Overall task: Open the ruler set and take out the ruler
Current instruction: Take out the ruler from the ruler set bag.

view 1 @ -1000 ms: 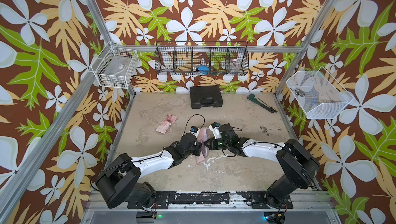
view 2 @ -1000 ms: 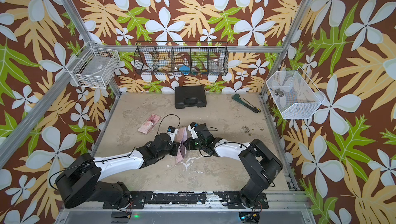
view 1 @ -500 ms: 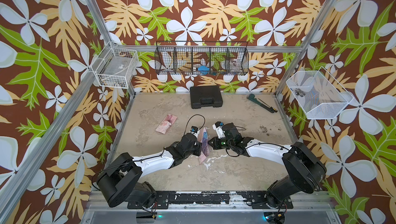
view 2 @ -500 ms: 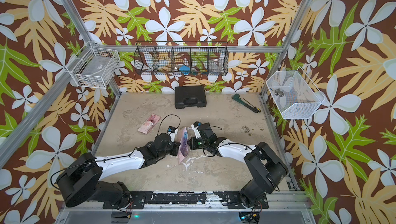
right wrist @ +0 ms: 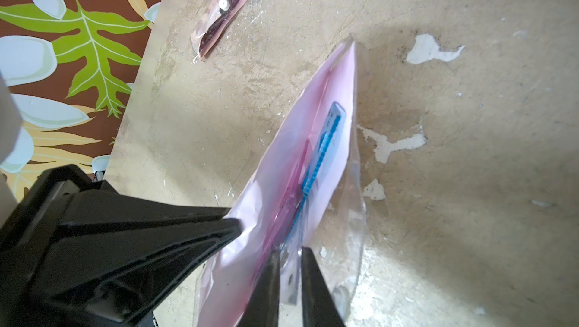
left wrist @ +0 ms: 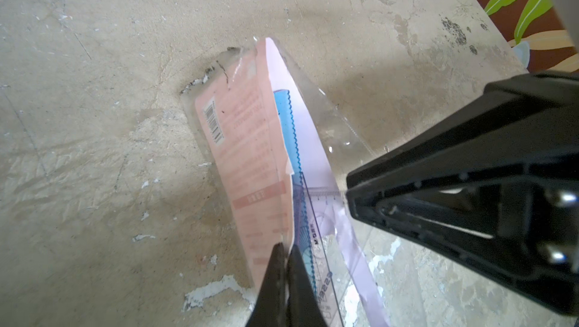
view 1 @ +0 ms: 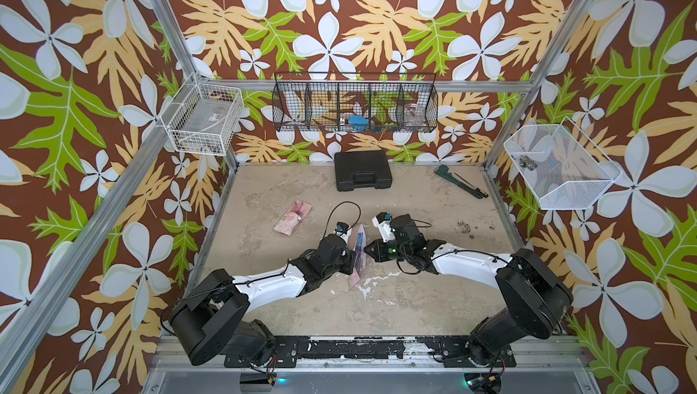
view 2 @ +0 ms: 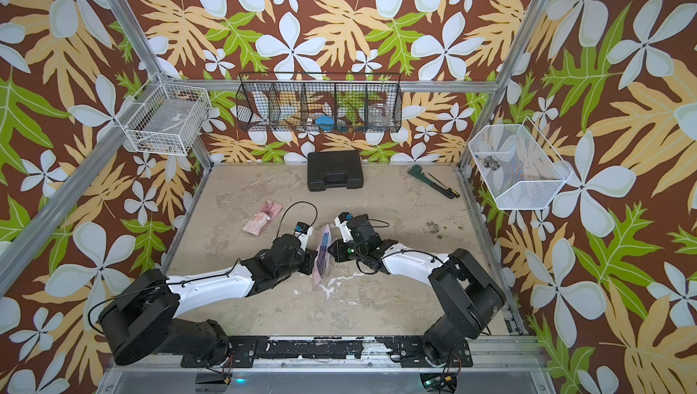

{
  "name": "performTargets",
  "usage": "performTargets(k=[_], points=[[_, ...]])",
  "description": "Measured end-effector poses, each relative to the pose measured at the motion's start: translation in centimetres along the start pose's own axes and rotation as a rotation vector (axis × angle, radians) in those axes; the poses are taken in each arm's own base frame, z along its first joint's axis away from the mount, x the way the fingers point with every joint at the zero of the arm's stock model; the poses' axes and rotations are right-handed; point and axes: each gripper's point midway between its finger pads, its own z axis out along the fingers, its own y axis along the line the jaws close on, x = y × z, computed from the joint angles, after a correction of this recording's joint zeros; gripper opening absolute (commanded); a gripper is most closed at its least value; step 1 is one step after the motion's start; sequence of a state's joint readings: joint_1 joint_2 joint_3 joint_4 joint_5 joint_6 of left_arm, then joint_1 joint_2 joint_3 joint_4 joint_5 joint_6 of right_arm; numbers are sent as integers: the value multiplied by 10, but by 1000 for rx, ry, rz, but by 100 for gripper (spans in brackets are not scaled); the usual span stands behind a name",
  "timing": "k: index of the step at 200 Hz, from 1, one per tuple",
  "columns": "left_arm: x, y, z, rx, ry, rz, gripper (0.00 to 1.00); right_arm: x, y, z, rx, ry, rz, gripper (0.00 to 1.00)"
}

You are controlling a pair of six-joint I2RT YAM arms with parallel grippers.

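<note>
In both top views the two white-and-black arms stretch low over the beige table (view 1: 283,192) from their bases at the lower edge. They converge tip to tip just below the frame's centre, where the pink card ruler set in its clear plastic sleeve (view 1: 360,256) (view 2: 323,256) stands on edge between them. The left gripper (left wrist: 285,248) is pinched tight on the card's edge, while the right gripper (right wrist: 289,253) closes on the clear plastic at the set's other side.
</note>
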State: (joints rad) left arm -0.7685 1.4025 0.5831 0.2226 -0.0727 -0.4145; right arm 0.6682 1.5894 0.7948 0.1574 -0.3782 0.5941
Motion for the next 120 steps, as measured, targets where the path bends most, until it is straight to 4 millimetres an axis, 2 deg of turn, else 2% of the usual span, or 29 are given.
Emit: performTargets(k=[11, 55, 120], points=[[0, 0, 0, 0, 0, 0, 0, 0, 0, 0, 0, 1, -1, 8], [1, 1, 1, -4, 4, 0, 0, -4, 4, 0, -11, -3, -5, 4], [1, 2, 3, -8, 3, 0, 0, -12, 13, -13, -17, -24, -17, 4]])
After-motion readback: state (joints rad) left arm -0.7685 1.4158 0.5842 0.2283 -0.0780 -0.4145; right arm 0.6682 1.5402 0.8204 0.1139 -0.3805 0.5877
